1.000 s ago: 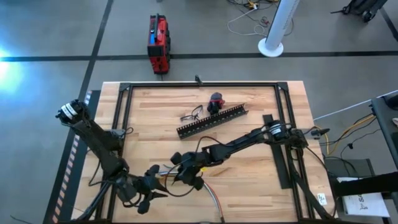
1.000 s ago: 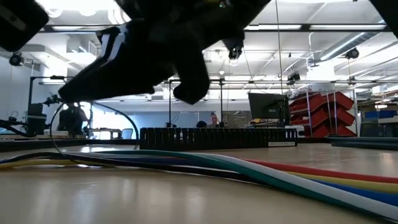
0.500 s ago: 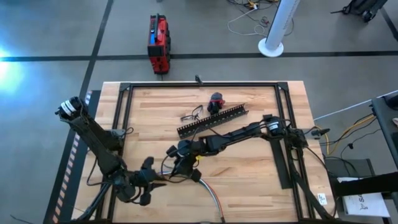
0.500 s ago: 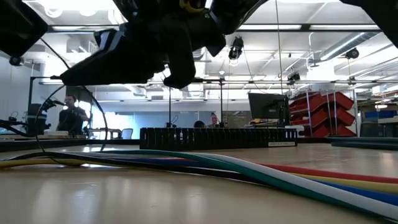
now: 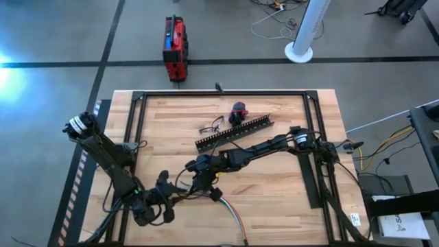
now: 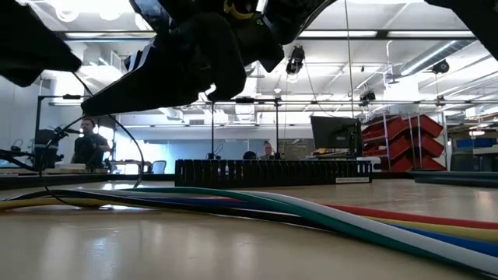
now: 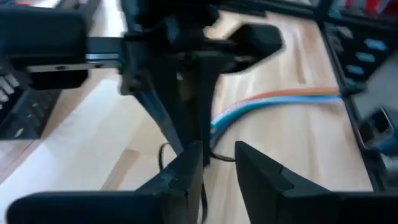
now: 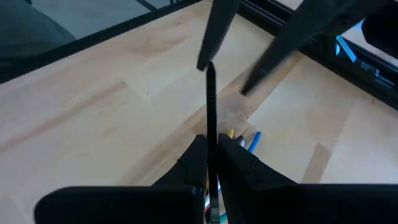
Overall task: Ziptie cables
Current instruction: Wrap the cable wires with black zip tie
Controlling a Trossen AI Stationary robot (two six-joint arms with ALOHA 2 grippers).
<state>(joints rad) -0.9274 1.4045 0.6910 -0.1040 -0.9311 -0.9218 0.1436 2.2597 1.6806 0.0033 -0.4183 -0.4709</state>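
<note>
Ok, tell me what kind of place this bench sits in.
Probably an open robotics lab or workshop: stacked red parts bins, a dark desk monitor, a seated person at equipment, and exposed ceiling pipework.

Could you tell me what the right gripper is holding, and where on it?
The right gripper pinches the thin black plastic ziptie partway along its strip, which sticks out forward.

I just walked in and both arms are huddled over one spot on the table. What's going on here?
The two arms are working on tying a bundle of colored cables with a ziptie. The right gripper is shut on the thin black ziptie, holding it above the cable ends near the table's front left. The left gripper, open, sits right beside it, facing it. The cables lie loose on the wood, not yet cinched as far as I can see.
</note>
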